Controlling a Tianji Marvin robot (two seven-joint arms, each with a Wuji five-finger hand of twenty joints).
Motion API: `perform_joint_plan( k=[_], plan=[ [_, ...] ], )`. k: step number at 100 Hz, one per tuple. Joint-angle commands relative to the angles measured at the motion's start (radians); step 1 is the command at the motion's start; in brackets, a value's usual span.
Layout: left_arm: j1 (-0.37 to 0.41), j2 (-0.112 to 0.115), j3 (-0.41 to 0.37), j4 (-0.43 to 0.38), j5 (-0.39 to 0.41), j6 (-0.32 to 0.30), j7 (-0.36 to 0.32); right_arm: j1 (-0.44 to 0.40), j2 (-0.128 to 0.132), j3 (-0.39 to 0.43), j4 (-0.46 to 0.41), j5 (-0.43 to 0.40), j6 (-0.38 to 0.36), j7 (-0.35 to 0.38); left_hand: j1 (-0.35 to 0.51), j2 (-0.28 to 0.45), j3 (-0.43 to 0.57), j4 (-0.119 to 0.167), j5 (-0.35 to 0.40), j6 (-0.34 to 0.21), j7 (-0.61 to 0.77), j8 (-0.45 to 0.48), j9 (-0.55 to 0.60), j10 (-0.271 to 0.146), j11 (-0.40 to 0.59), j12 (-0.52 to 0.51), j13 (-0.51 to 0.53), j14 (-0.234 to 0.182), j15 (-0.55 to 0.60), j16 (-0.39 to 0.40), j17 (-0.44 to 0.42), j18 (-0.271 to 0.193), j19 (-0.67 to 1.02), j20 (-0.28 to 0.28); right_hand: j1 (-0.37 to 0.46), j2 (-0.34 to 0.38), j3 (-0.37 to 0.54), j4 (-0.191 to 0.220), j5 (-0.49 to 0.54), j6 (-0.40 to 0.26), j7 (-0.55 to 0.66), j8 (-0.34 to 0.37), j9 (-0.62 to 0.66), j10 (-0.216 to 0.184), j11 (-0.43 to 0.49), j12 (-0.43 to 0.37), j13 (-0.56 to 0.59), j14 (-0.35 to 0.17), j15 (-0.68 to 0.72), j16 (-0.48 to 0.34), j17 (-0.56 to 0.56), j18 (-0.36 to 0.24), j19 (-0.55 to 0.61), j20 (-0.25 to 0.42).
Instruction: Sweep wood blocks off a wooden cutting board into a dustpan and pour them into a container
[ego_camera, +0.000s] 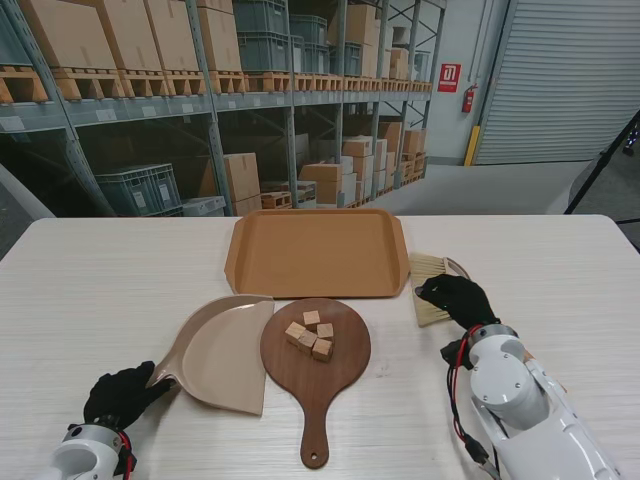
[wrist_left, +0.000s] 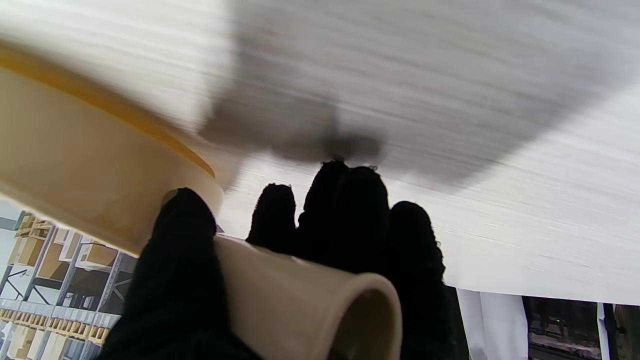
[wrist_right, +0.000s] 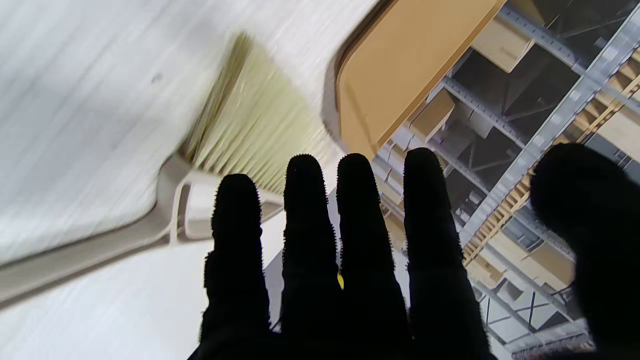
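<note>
Wooden blocks (ego_camera: 311, 334), five that I could count, sat bunched together on the round cutting board (ego_camera: 345, 368) at the lower centre of the stand's frame, its handle pointing toward me. Just beside it on the left lay the beige dustpan (ego_camera: 222, 350), its straight edge touching or nearly touching the board's rim; I could not tell which. My left hand (ego_camera: 122, 393), in a black glove at the lower left of the frame, was clamped on the dustpan's handle; the left wrist view showed the thumb (wrist_left: 176, 260) on one side of the hollow handle (wrist_left: 305, 305) and the other fingers (wrist_left: 350, 215) wrapped round the far side, tips against the table (ego_camera: 100, 290). The orange tray (ego_camera: 316, 250) sat farther from me, in the middle of the frame. To its right lay the brush (ego_camera: 431, 279), bristles near the tray's corner. My right hand (ego_camera: 458, 299) hovered over the brush, fingers (wrist_right: 305, 225) straight and spread apart, holding nothing, with the brush's pale handle (wrist_right: 100, 245) to the left of the fingers in the right wrist view.
</note>
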Motion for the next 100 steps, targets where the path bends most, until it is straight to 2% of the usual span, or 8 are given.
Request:
perform_joint_plan(
  k=[1,23,46,60,69,100],
  plan=[
    [0.013,-0.006,0.011,0.010,-0.005,0.003,-0.028,-0.011,0.012,0.023,-0.004,-0.025,0.004,0.007,0.139,0.146,0.089,-0.001,0.066,-0.024,0.036,0.014,0.053,-0.330,1.283,-0.021,0.050,-0.269,0.010,0.016,-0.012,-0.014,0.023,0.029,0.013,-0.061,0.048,0.002,-0.004,0.002,0.005,0.008,-0.014,-0.013,0.025,0.013,0.029,-0.019,0.020,0.001,0.000,0.020,0.039,-0.005],
    [0.011,-0.006,0.015,0.012,-0.009,0.005,-0.029,-0.028,0.040,0.098,0.023,-0.245,-0.009,-0.013,0.138,0.146,0.090,-0.001,0.072,-0.025,0.034,0.011,0.053,-0.331,1.284,-0.024,0.050,-0.269,0.009,0.016,-0.012,-0.014,0.023,0.029,0.018,-0.168,0.067,-0.019,-0.062,-0.010,-0.005,0.006,-0.068,-0.027,0.028,0.011,0.001,-0.033,0.005,-0.007,-0.011,0.001,0.031,-0.011],
    [0.010,-0.006,0.018,0.012,-0.011,0.011,-0.031,-0.056,0.079,0.164,0.051,-0.455,-0.038,0.021,0.137,0.145,0.090,-0.001,0.072,-0.025,0.034,0.011,0.053,-0.330,1.285,-0.027,0.050,-0.269,0.009,0.016,-0.012,-0.014,0.023,0.029,0.021,-0.220,0.066,-0.035,-0.098,-0.036,0.004,0.011,-0.106,-0.041,0.035,0.011,-0.019,-0.044,-0.004,-0.011,-0.020,-0.016,0.017,-0.018],
    [0.007,-0.007,0.018,0.016,-0.012,0.009,-0.022,-0.071,0.099,0.194,0.067,-0.552,-0.069,0.041,0.137,0.144,0.090,-0.001,0.072,-0.025,0.035,0.011,0.055,-0.330,1.286,-0.028,0.055,-0.267,0.006,0.014,-0.008,-0.015,0.024,0.029,0.015,-0.239,0.085,-0.043,-0.079,-0.034,0.061,0.037,-0.085,-0.061,0.123,0.054,0.018,-0.064,0.068,0.022,0.013,-0.041,0.058,-0.008],
    [0.007,-0.008,0.019,0.018,-0.012,0.009,-0.017,-0.083,0.107,0.209,0.073,-0.593,-0.078,0.052,0.137,0.145,0.090,-0.001,0.072,-0.025,0.035,0.011,0.055,-0.331,1.286,-0.029,0.057,-0.266,0.003,0.013,-0.008,-0.015,0.023,0.029,0.012,-0.244,0.088,-0.045,-0.079,-0.034,0.079,0.049,-0.087,-0.067,0.155,0.075,0.018,-0.073,0.096,0.032,0.015,-0.048,0.072,-0.008],
    [0.010,-0.007,0.018,0.016,-0.012,0.010,-0.022,-0.116,0.125,0.232,0.081,-0.668,-0.070,0.106,0.134,0.144,0.090,-0.001,0.075,-0.027,0.034,0.009,0.056,-0.332,1.287,-0.032,0.059,-0.269,0.001,0.011,-0.008,-0.015,0.023,0.028,0.003,-0.244,0.087,-0.047,-0.095,-0.029,0.094,0.064,-0.107,-0.071,0.185,0.095,0.002,-0.078,0.122,0.040,0.008,-0.064,0.084,-0.012]
  ],
)
